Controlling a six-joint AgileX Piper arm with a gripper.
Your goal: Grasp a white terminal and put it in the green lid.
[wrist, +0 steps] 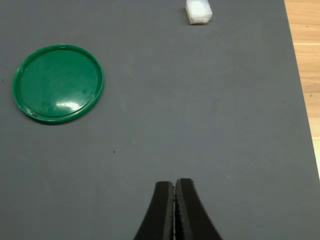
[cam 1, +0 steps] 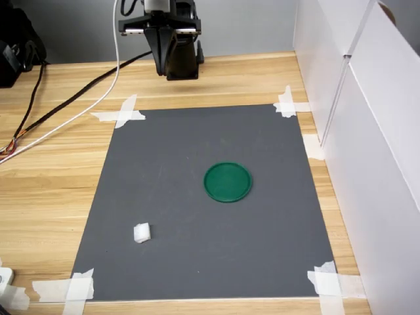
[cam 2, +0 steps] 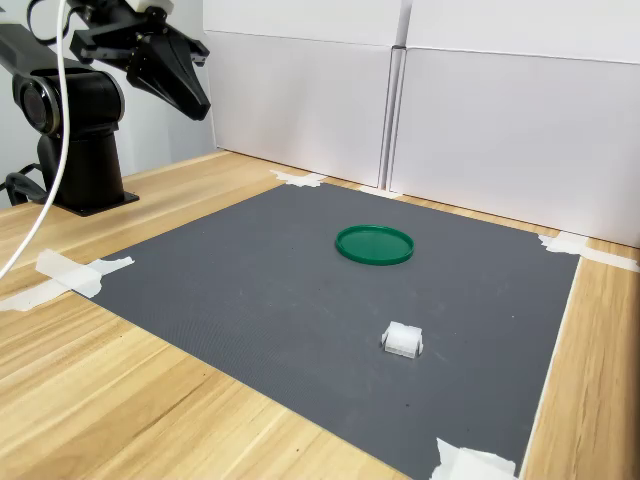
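Note:
The white terminal (cam 1: 142,232) (cam 2: 402,340) (wrist: 199,12) lies on the grey mat (cam 1: 197,210), toward its near left corner in the first exterior view. The green lid (cam 1: 228,182) (cam 2: 374,244) (wrist: 58,83) rests flat and empty near the mat's middle. My gripper (cam 1: 176,73) (cam 2: 198,105) (wrist: 175,186) hangs high above the mat's far edge, well away from both. Its two black fingers (wrist: 161,210) are pressed together with nothing between them.
White tape strips (cam 1: 119,115) hold the mat's corners to the wooden table (cam 1: 46,184). White panels (cam 1: 367,131) wall the first exterior view's right side. Black and white cables (cam 1: 59,111) run across the far left of the table. The arm's base (cam 2: 80,150) stands at the second exterior view's left.

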